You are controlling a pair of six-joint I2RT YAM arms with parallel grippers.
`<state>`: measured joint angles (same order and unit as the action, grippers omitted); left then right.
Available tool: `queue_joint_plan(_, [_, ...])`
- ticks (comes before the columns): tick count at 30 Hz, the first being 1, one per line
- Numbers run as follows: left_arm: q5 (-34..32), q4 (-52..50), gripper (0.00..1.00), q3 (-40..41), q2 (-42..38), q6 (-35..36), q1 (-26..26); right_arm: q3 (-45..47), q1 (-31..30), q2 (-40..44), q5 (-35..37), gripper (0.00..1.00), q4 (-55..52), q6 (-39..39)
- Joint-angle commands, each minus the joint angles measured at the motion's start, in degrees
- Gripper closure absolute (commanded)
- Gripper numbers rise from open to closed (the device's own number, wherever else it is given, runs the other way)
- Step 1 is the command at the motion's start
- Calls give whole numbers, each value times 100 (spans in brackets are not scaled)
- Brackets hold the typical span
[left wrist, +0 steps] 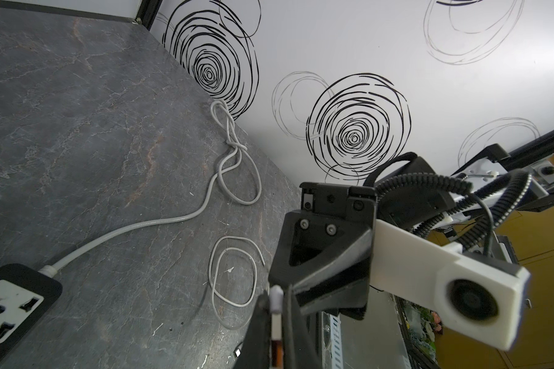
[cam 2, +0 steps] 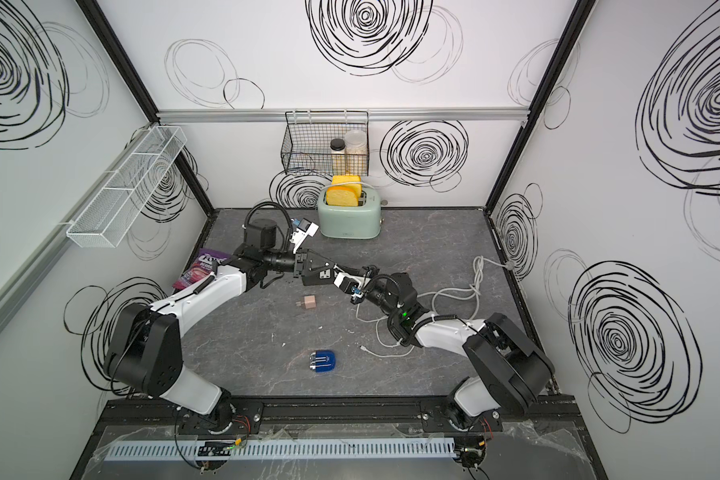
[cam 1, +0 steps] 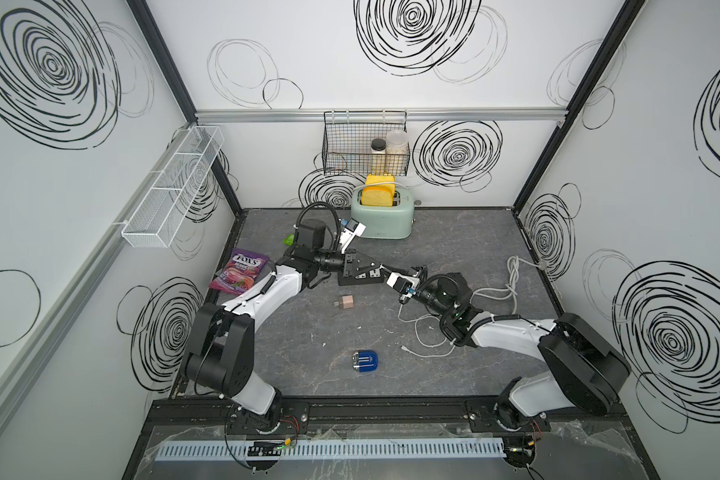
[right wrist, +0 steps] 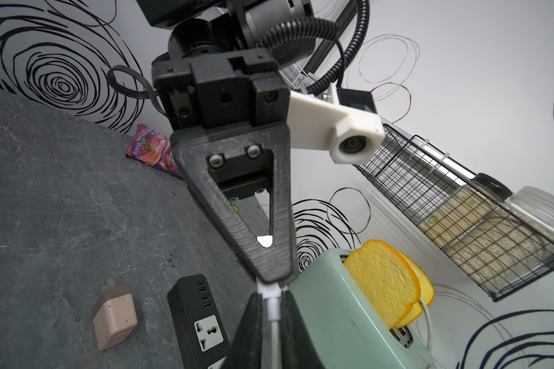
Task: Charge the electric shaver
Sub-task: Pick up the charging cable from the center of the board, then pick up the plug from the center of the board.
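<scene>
Both jaws are pinched narrow on one end of the cable [left wrist: 275, 294]. The left gripper [left wrist: 274, 319] and right gripper [right wrist: 271, 311] meet tip to tip above the strip [cam 1: 368, 275]. The shaver [cam 1: 365, 361] lies on the desk [cam 1: 433, 232] front, well apart. This is probably a regrasp: release one side only when the other holds squarely, leaving the connector tip exposed.

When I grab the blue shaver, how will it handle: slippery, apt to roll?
Probably slippery: the electric shaver has a glossy, rounded blue shell. Lying flat, it seems unlikely to roll, but a push may slide it. It looks rigid, not floppy.
</scene>
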<state>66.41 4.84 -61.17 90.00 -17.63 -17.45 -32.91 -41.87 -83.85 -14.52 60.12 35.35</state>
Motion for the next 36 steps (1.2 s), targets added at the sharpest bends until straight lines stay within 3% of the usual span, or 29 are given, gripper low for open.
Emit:
queue_joint_plan(1, [267, 211, 100, 35, 35, 5, -70, -165, -36, -78, 59, 89, 44, 25])
queue_joint_plan(6, [271, 211, 100, 26, 10, 36, -72, -156, -23, -64, 102, 100, 44, -7])
queue_joint_plan(10, [250, 182, 100, 35, -41, 55, -47, -135, 29, -41, 90, 100, 79, -147])
queue_joint_plan(14, [78, -241, 82, -36, -206, 346, 131, -92, 106, 90, 108, 100, 44, -253])
queue_joint_plan(16, [11, -175, 81, 7, -357, 290, 308, -35, 164, 193, 101, 100, -116, -316])
queue_joint_plan(17, [-61, -179, 71, 23, -441, 287, 404, -2, 193, 239, 101, 100, -160, -335])
queue_joint_plan(19, [-350, -239, 34, 60, -609, 323, 589, 20, 228, 335, 98, 100, -349, -335])
queue_joint_plan(20, [-637, -410, 20, 61, -722, 503, 668, 20, 248, 398, 122, 100, -476, -349])
queue_joint_plan(24, [-2398, -1181, 2, 191, -1183, 1702, 765, -72, 384, 700, 180, 100, -1130, -718])
queue_joint_plan(27, [-3580, -864, 3, 819, -1594, 2678, 641, -241, 560, 939, 96, 100, -1948, -1171])
queue_joint_plan(31, [-4192, -601, 3, 1812, -2055, 5479, 193, -379, 729, 1246, 158, 100, -2967, -1553])
queue_joint_plan(36, [-4592, -901, 3, 1865, -1387, 6713, 3, -197, 1007, 1696, 135, 100, -3315, -1872])
